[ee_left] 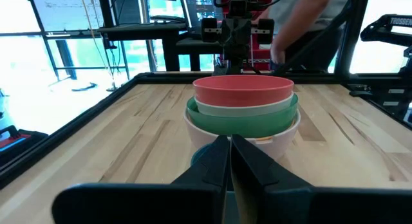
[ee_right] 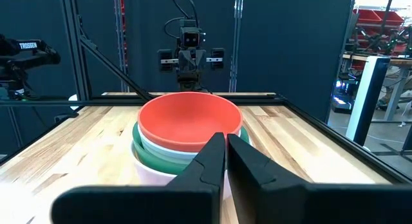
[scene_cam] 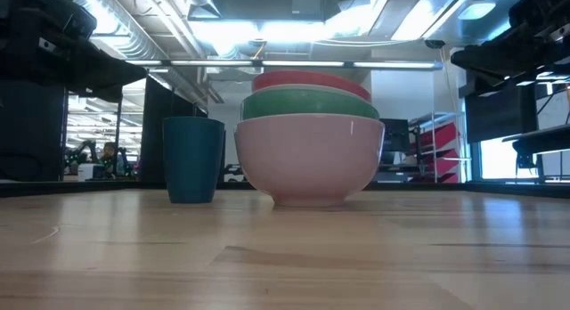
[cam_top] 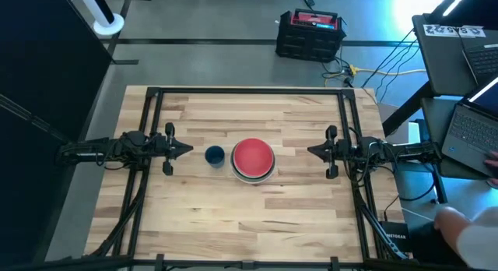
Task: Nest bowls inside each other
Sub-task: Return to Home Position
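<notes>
The bowls stand nested in one stack at the table's middle. A red bowl is on top. Below it come a pale grey-white one, a green one and the larger pale pink one, whose base rests on the wood. My left gripper hangs level at the table's left, shut, pointing at the stack and well short of it. My right gripper mirrors it at the right, shut and apart from the bowls. Both show shut in their wrist views, left gripper and right gripper.
A dark blue cup stands upright just left of the stack, between it and my left gripper. Black frame rails run round the table. A person sits off the right edge by laptops. A black and red case lies beyond the far edge.
</notes>
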